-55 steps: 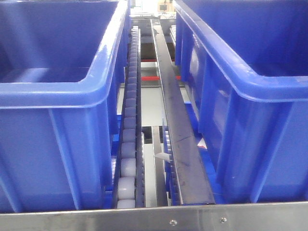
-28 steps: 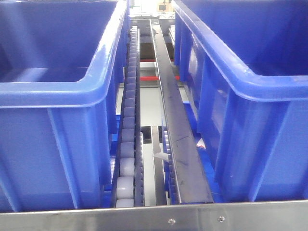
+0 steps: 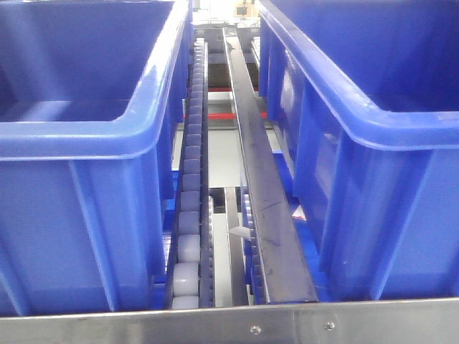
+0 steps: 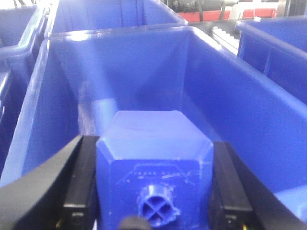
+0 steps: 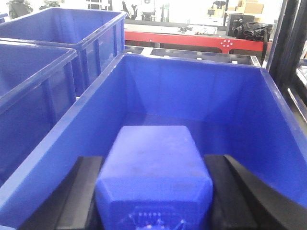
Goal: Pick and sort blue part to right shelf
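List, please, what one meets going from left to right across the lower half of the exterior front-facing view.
large blue plastic bin on the left → long rail of small pale rollers → dark steel guide bar → large blue plastic bin on the right

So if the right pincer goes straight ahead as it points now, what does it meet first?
Probably the far wall of the blue bin, with the blue part the right pincer holds touching first; depth is unclear.

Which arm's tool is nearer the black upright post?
Probably right. Right tool hangs over the blue plastic bin beside the black upright post. Left tool hangs over another bin, post unseen.
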`<action>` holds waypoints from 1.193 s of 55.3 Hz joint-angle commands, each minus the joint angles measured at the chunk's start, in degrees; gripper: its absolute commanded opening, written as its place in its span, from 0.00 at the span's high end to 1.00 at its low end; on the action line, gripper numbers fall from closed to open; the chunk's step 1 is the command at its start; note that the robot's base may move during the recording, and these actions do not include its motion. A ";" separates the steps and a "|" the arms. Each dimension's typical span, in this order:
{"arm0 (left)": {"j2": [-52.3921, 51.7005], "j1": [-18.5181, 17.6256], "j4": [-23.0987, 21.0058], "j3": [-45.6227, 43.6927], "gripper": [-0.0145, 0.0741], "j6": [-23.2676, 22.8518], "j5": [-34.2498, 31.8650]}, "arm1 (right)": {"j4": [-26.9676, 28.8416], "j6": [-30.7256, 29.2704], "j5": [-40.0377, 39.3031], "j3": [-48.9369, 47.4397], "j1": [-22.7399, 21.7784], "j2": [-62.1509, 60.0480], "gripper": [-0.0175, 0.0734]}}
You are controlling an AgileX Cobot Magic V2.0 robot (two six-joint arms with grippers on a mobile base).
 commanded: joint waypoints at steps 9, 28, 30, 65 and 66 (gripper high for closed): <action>16.27 -0.42 -0.17 -14.64 0.52 -0.19 2.56 | -0.34 -0.39 -5.69 -1.75 -0.07 1.03 0.64; 49.39 -0.42 -3.82 -30.96 0.52 -0.19 5.45 | -0.34 -0.39 -5.68 -1.75 -0.07 1.03 0.64; 52.31 -0.42 -3.82 -32.16 0.52 -0.19 5.45 | -0.34 -0.39 -5.68 -1.75 -0.07 1.03 0.64; 88.79 4.09 -4.10 -41.14 0.52 -0.19 3.63 | -0.34 -0.39 -5.68 -1.75 -0.07 1.03 0.64; 89.05 4.19 -4.10 -41.14 0.52 -0.19 3.75 | -0.34 -0.39 -5.68 -1.75 -0.07 1.03 0.64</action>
